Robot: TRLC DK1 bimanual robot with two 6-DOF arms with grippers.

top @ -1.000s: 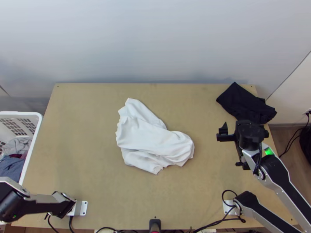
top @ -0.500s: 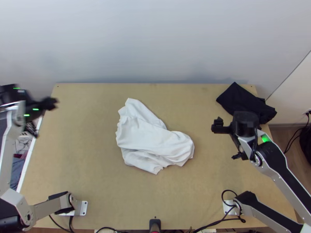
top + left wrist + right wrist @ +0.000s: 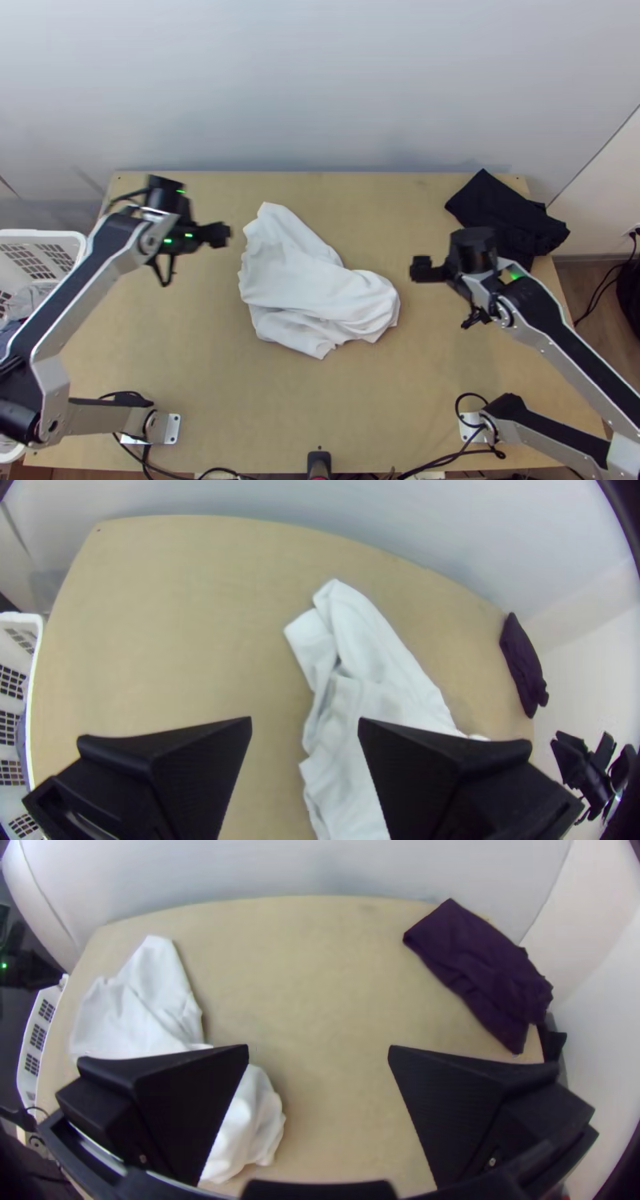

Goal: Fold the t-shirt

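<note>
On one wooden tabletop [image 3: 184, 344] lies one white t-shirt [image 3: 308, 284], bunched. Two tools, left tool [image 3: 226, 234] and right tool [image 3: 416, 270], are spread. One dark cloth [image 3: 500, 210], one basket [image 3: 40, 234], one pale wall [image 3: 320, 80] behind.

From my console I see 2 silver-grey arms with black joints, the left arm [image 3: 72, 282] at the left of the top frame and the right arm [image 3: 572, 350] at the right, each with a long black strip between pale side rails. Thin black cables [image 3: 458, 402] loop by their bases low in the frame, and small green lights [image 3: 189, 235] dot my left arm at upper left, with 1 more on my right. My right gripper [image 3: 422, 270] has broad black wedge fingers [image 3: 453, 1113], finely ribbed, with small screws [image 3: 492, 1162] behind them.
</note>
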